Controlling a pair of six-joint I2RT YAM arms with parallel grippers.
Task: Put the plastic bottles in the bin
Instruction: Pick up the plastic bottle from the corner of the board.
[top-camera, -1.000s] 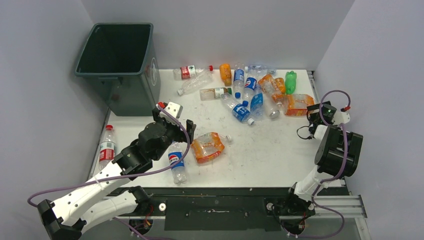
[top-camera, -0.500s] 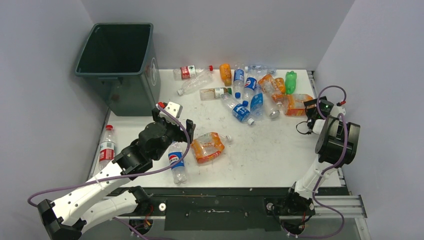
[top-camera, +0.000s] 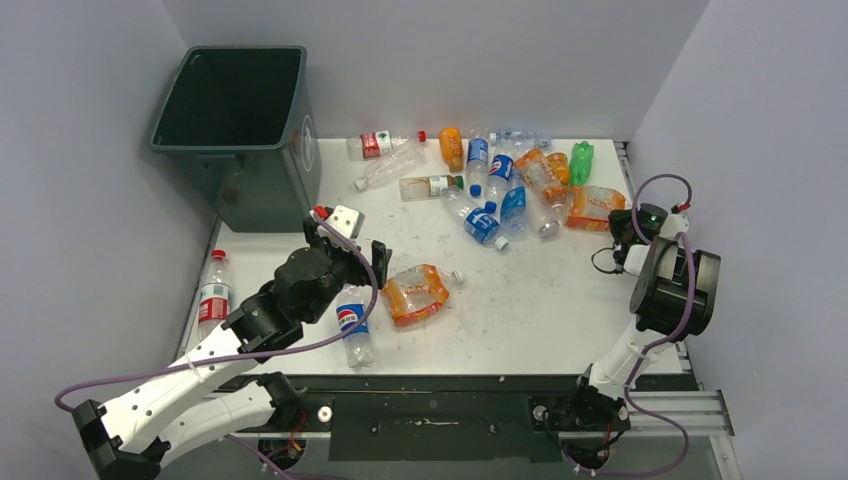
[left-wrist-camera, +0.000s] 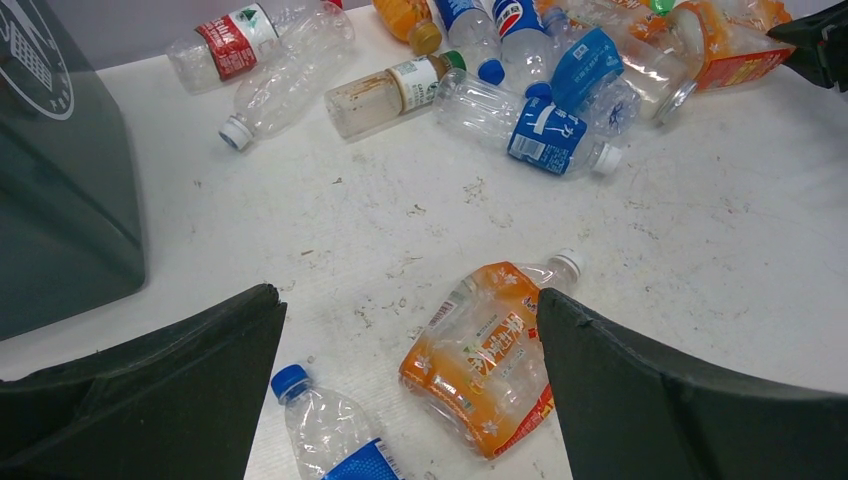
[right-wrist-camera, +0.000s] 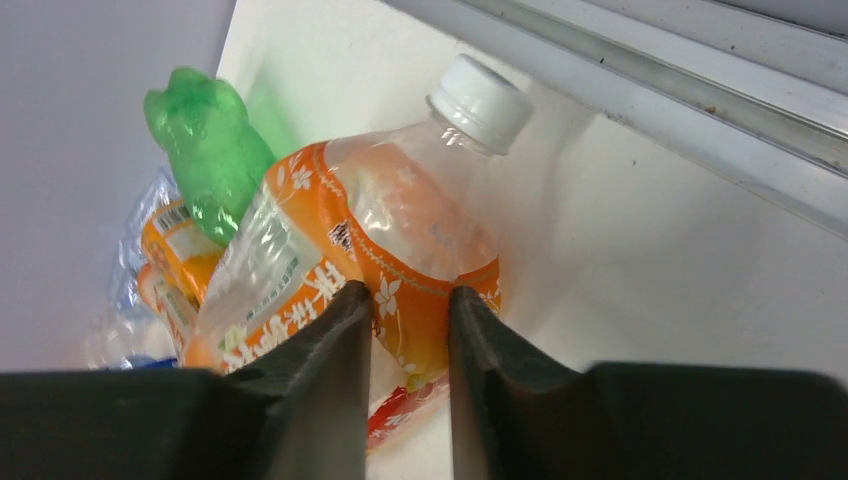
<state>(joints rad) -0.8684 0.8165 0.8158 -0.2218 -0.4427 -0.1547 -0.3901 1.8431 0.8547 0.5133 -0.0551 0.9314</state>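
The dark bin (top-camera: 228, 150) stands at the far left corner; its wall (left-wrist-camera: 60, 190) fills the left of the left wrist view. Plastic bottles lie in a heap (top-camera: 490, 185) at the back. My right gripper (right-wrist-camera: 410, 292) is shut on the upper body of an orange-labelled, white-capped bottle (right-wrist-camera: 370, 240) at the table's right edge (top-camera: 592, 207), next to a green bottle (right-wrist-camera: 205, 145). My left gripper (left-wrist-camera: 410, 300) hangs open above a squashed orange bottle (left-wrist-camera: 485, 360) and a blue-capped bottle (left-wrist-camera: 325, 430), with nothing between its fingers.
A red-labelled bottle (top-camera: 213, 298) lies alone along the left edge, near the wall. A metal rail (right-wrist-camera: 700, 95) runs along the table's right side, close to the held bottle. Grey walls close in the table on three sides.
My right gripper has closed from wide open onto the orange-labelled bottle, which has shifted slightly. The left arm has hardly moved and stays open.
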